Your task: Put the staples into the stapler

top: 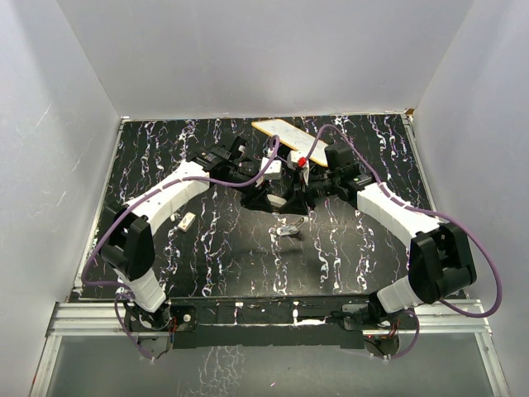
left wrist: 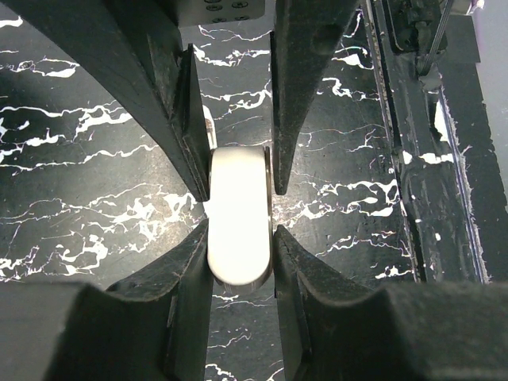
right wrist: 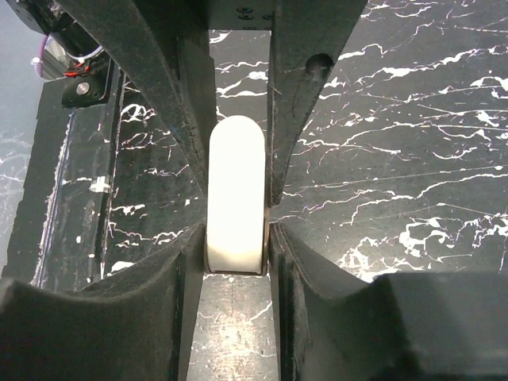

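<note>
The stapler [left wrist: 238,230] is a small whitish rounded bar held above the black marbled table [top: 215,256]. My left gripper [left wrist: 240,235] is shut on one end of it. My right gripper [right wrist: 236,235] is closing on the other end, which is the white bar in the right wrist view [right wrist: 236,190]. The two grippers face each other at the back middle of the table, left [top: 269,195] and right [top: 302,192], and partly hide the stapler in the top view. A small silvery piece [top: 289,228] lies on the table just in front of them; I cannot tell if it is the staples.
A long yellow-edged flat board [top: 281,132] lies at the back centre, with a small red plug on the right wrist's camera. A small white rectangular piece [top: 186,221] lies on the left. White walls enclose the table on three sides.
</note>
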### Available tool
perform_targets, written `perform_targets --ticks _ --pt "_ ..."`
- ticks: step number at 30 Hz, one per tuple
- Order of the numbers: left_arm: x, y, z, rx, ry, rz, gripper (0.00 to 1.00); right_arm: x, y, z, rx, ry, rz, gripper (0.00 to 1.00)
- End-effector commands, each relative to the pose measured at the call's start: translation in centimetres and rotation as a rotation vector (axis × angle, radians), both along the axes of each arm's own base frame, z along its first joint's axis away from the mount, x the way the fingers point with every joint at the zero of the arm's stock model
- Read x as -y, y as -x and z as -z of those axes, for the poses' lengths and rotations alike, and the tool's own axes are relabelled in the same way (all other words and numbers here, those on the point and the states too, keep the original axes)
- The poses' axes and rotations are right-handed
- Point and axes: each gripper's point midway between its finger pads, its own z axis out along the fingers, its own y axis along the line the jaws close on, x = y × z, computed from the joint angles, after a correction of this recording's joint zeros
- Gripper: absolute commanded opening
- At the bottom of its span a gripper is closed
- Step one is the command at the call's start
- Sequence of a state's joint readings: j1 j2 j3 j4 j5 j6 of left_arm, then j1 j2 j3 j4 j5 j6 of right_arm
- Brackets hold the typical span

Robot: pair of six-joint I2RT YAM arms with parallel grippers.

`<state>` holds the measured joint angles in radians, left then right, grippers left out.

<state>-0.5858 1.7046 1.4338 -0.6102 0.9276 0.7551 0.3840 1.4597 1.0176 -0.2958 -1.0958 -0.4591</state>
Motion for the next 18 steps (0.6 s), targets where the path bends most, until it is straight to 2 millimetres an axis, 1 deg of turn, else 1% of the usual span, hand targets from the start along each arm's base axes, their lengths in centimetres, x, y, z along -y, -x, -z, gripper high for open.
perform_targets --ticks 1,4,5,6,7,8,9,10,11,15,18 --pt "0.0 0.6 -3.2 0.056 0.063 0.018 0.00 -0.2 -0.5 -1.4 0.047 -0.017 -0.013 0.34" --pt "0.0 0.5 -3.1 0.060 0.057 0.012 0.00 -0.2 -0.6 -1.9 0.057 -0.021 -0.011 0.20" --pt "0.0 0.4 -3.1 0.056 0.055 -0.001 0.02 -0.2 -0.8 -2.1 0.064 -0.020 -0.004 0.14" --pt "0.0 0.1 -3.2 0.055 0.054 -0.023 0.09 -0.2 -1.1 -2.4 0.074 -0.020 0.004 0.10" --pt "0.1 -0.3 -3.4 0.047 0.054 -0.059 0.19 -0.2 -1.3 -2.7 0.082 -0.019 0.014 0.08" --pt "0.0 -0.7 -3.7 0.042 0.058 -0.084 0.29 -0.1 -1.6 -3.1 0.091 -0.023 0.024 0.08" --pt "-0.1 -1.0 -4.2 0.039 0.067 -0.100 0.42 0.0 -1.9 -3.4 0.094 -0.031 0.034 0.08" --pt "-0.3 -1.3 -4.7 0.035 0.080 -0.114 0.51 0.1 -2.1 -3.8 0.086 -0.040 0.051 0.08" --pt "-0.8 -1.9 -5.2 0.033 0.095 -0.140 0.57 0.3 -2.4 -4.2 0.084 -0.053 0.062 0.08" --pt "-2.6 -3.5 -8.0 0.021 0.208 -0.217 0.72 1.3 -3.0 -6.2 0.058 -0.115 0.112 0.08" --pt "-3.1 -3.5 -9.2 -0.024 0.295 -0.234 0.89 1.4 -3.0 -7.9 0.031 -0.158 0.127 0.08"
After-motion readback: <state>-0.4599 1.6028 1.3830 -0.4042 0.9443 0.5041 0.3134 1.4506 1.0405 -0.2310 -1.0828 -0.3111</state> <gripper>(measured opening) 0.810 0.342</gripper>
